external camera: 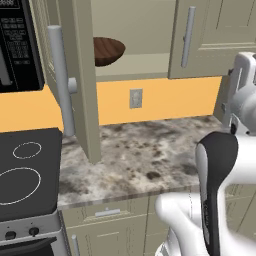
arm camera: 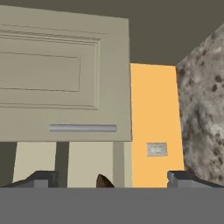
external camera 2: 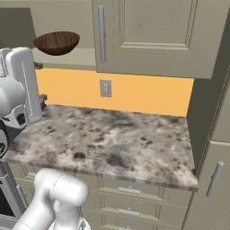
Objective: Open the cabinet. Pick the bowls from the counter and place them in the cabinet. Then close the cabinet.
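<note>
Sitting inside the open cabinet [external camera: 80, 75], the dark-brown wooden bowl [external camera: 107, 50] is resting on the lower shelf, its left door swung wide toward the stove [external camera: 27, 170]. The hand [arm camera: 112, 179] is hanging with its fingers spread apart, gripping nothing, facing the closed right door [arm camera: 65, 74]. The speckled counter [external camera 2: 108, 139] is lying below.

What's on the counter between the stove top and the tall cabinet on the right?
Nothing: the counter is bare from stove top across, in both base views.
</note>
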